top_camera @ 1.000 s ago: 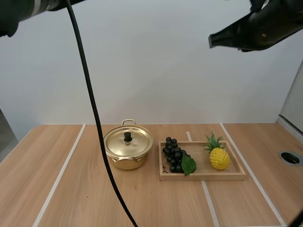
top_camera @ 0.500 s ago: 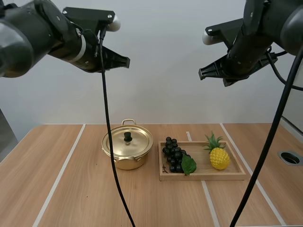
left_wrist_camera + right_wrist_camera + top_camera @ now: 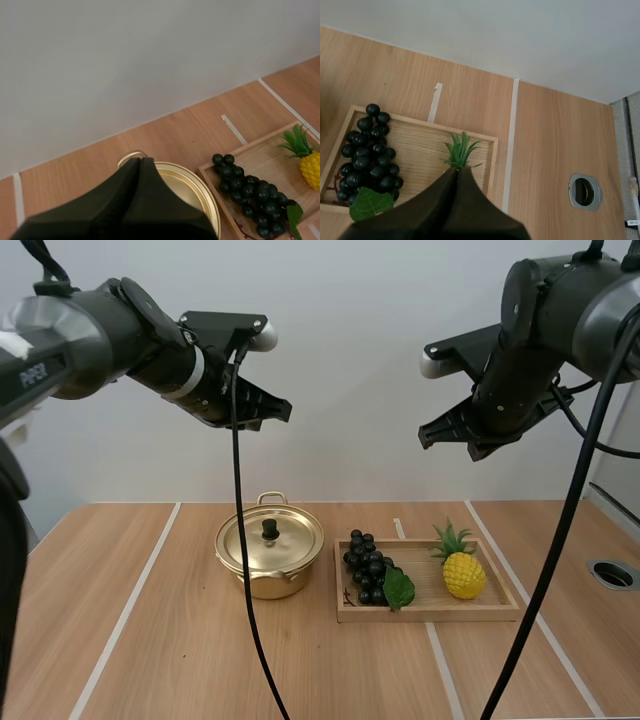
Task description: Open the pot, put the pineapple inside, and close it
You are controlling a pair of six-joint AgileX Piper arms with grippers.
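A gold pot (image 3: pixel 270 562) with its lid (image 3: pixel 270 538) on and a black knob stands mid-table. Right of it, a wooden tray (image 3: pixel 500 611) holds a yellow pineapple (image 3: pixel 462 570) with a green crown and dark grapes (image 3: pixel 368 567). My left gripper (image 3: pixel 281 410) hangs high above the pot, shut on nothing. In the left wrist view its fingers (image 3: pixel 137 167) lie together as one wedge over the pot (image 3: pixel 200 195). My right gripper (image 3: pixel 428 436) hovers high over the tray, shut and empty. Its wedge (image 3: pixel 456 175) covers the pineapple's body, leaving the crown (image 3: pixel 461 148) showing.
The grapes (image 3: pixel 370 150) lie at the tray's left end with a green leaf (image 3: pixel 399 589). A round metal hole (image 3: pixel 612 574) sits in the table at far right. White tape lines cross the tabletop. Bare wood lies left of the pot and in front.
Both arms have come down into the high view. The left gripper now hangs above the pot, the right above the tray. Pot, tray and fruit have not moved.
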